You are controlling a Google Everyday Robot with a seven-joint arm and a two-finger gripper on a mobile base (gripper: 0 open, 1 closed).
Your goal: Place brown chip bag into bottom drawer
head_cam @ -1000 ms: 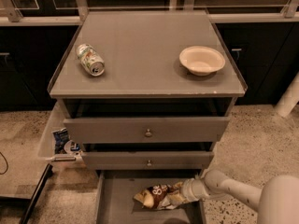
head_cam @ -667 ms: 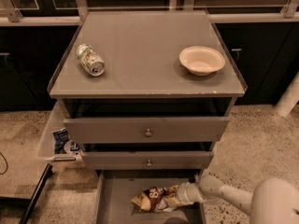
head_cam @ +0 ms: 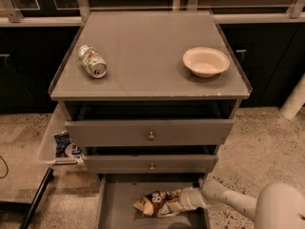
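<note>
Only one camera view to go on, so here's what I've got.

Containers first. The bottom drawer [head_cam: 119, 202] is pulled out and the brown chip bag [head_cam: 157, 203] is lying flat on its grey floor, over toward the right side, with the left part of the floor bare. The two knobbed drawers above it, the top drawer [head_cam: 119, 133] and the middle drawer [head_cam: 119, 164], both stick out a little, and I can't see into either. On the cabinet top [head_cam: 147, 42] there's a soda can [head_cam: 92, 61] on its side at the left and a pale bowl [head_cam: 206, 61] sitting upright at the right, well apart from each other. Hanging off the cabinet's left side is a clear bin [head_cam: 46, 144] with a small blue-white packet [head_cam: 62, 143] in it.

The gripper [head_cam: 185, 199] is down inside the bottom drawer, coming in from the lower right, and it sits right against the right end of the bag. Whether it's clamped on the bag or has let go, I honestly can't tell from here; that end is hidden where bag and gripper meet.

Compared with a second ago: the gripper has slid a bit further left and slightly lower in the drawer. The bag is in nearly the same spot, maybe nudged a touch left. Can, bowl and packet haven't moved.
</note>
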